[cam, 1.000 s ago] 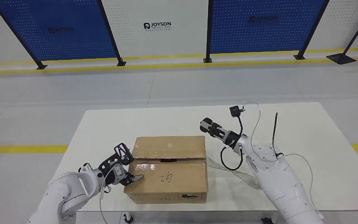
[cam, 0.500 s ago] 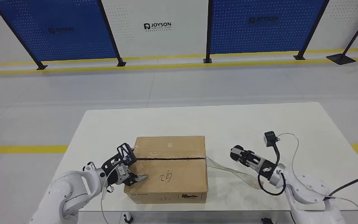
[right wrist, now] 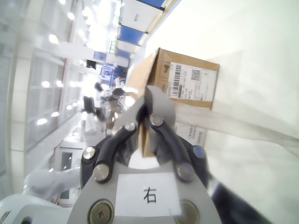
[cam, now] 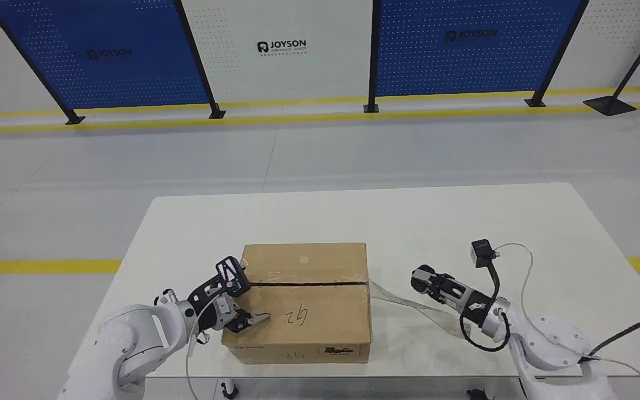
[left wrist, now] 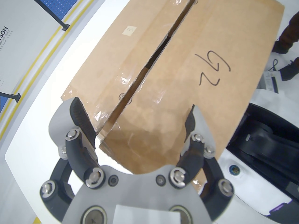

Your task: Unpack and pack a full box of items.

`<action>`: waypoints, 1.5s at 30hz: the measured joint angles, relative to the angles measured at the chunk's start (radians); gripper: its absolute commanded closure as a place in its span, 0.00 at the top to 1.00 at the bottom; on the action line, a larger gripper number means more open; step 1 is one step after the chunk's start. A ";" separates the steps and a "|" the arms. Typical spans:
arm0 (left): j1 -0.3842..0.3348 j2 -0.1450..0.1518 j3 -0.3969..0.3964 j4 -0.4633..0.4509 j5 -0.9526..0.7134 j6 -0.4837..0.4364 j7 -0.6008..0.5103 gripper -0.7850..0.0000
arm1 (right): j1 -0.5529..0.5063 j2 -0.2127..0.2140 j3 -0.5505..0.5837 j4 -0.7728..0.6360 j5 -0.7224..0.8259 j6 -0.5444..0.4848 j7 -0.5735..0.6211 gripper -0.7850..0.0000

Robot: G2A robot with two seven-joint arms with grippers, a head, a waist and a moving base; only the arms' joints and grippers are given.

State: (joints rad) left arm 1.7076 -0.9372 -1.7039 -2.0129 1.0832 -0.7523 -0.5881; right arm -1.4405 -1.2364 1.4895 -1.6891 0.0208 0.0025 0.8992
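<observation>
A brown cardboard box (cam: 300,265) stands at the middle front of the white table (cam: 500,220). "42" is handwritten on its near flap, and the top seam (left wrist: 163,45) gapes a little between the two flaps. My left gripper (cam: 246,316) is open at the box's left end, with its fingers (left wrist: 79,110) spread over the top corner (left wrist: 140,122). My right gripper (cam: 418,277) is shut, low over the table and a short way right of the box (right wrist: 186,80). A clear tape strip (cam: 405,300) trails from the box's right side across the table under that arm.
The box sits close to the table's front edge (cam: 420,374). Bare tabletop lies behind the box and to its far right. The right arm's black cable (cam: 490,335) loops near its wrist. Blue partition panels (cam: 100,50) stand well behind the table.
The right gripper has left the box's upper right end, swinging right and down toward the table front. The left gripper has edged slightly further onto the box's left end.
</observation>
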 measured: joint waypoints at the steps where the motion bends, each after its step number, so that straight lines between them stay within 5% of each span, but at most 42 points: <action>1: 0.003 0.001 0.000 -0.003 0.000 0.001 -0.001 1.00 | -0.016 0.004 0.009 -0.018 -0.006 0.035 0.021 0.19; 4: 0.009 0.002 -0.002 -0.007 -0.004 0.004 0.000 1.00 | -0.066 0.011 0.032 -0.068 0.020 0.126 0.047 0.39; 12: 0.006 0.005 0.000 -0.003 -0.002 0.007 0.006 1.00 | -0.154 0.011 0.033 -0.108 0.170 0.239 0.018 0.50; 13: 0.004 0.006 0.002 -0.001 -0.001 0.008 0.007 1.00 | -0.157 0.009 0.023 -0.098 0.193 0.243 -0.004 0.67; 15: 0.001 0.006 0.007 0.002 0.000 0.009 0.009 1.00 | -0.157 0.004 0.005 -0.083 0.227 0.237 -0.043 0.66; 18: -0.005 0.007 0.013 0.005 0.003 0.008 0.009 1.00 | -0.146 -0.007 -0.026 -0.043 0.308 0.216 -0.120 0.88; 20: -0.010 0.008 0.018 0.008 0.004 0.007 0.010 1.00 | -0.129 -0.015 -0.055 -0.010 0.367 0.202 -0.169 0.90; 25: -0.019 0.010 0.027 0.015 0.005 0.006 0.011 1.00 | -0.075 -0.032 -0.130 0.078 0.453 0.187 -0.239 0.72; 28: -0.023 0.012 0.031 0.018 0.004 0.004 0.011 1.00 | -0.034 -0.041 -0.170 0.138 0.483 0.179 -0.275 0.69; 35: -0.027 0.015 0.030 0.027 0.000 0.006 0.007 1.00 | 0.024 -0.052 -0.202 0.212 0.501 0.141 -0.359 0.71; 39: -0.029 0.017 0.024 0.030 -0.004 0.010 0.005 1.00 | 0.030 -0.052 -0.193 0.180 0.479 0.089 -0.405 0.89; 41: -0.030 0.018 0.023 0.030 -0.003 0.013 0.003 1.00 | 0.025 -0.049 -0.188 0.153 0.452 0.062 -0.408 0.77; 45: -0.029 0.020 0.025 0.028 0.005 0.016 0.003 1.00 | 0.029 -0.042 -0.188 0.128 0.364 0.049 -0.392 0.80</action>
State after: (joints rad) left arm 1.6786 -0.9176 -1.6786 -1.9850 1.0885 -0.7365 -0.5852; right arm -1.4117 -1.2779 1.3017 -1.5613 0.3844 0.0515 0.5072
